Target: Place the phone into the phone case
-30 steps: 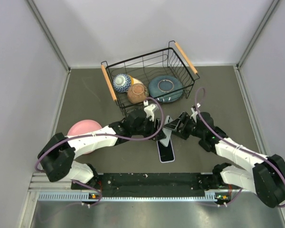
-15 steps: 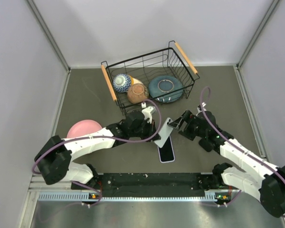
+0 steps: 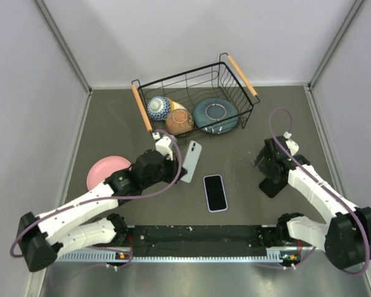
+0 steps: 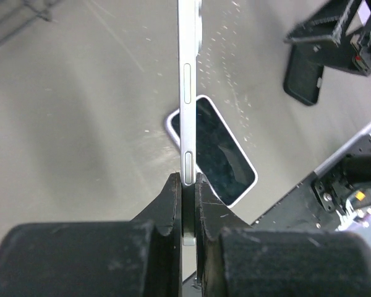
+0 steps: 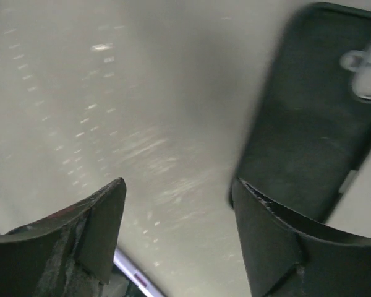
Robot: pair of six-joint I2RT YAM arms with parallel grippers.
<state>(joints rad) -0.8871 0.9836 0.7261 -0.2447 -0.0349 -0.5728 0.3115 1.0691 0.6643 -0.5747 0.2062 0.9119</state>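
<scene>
Midway between the arms, the slim black glossy-screened phone (image 3: 215,193) lies face-up, its rim pale lavender; the black phone case by the right gripper is still empty. The left gripper (image 4: 187,184) pinches a pale blue phone (image 4: 187,74) edgewise, and the right gripper (image 5: 178,185) is spread and empty.

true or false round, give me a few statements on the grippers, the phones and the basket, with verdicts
1. The left gripper is clamped on the pale blue phone. True.
2. The right gripper is holding the black phone case. False: its fingers are spread with nothing between them, and the case lies on the table beside it.
3. Another phone lies screen up on the table with a pale rim around it. True.
4. The wire basket is empty. False: it holds bowls.
5. The pink dish sits inside the basket. False: it is on the table, by the left arm.
</scene>
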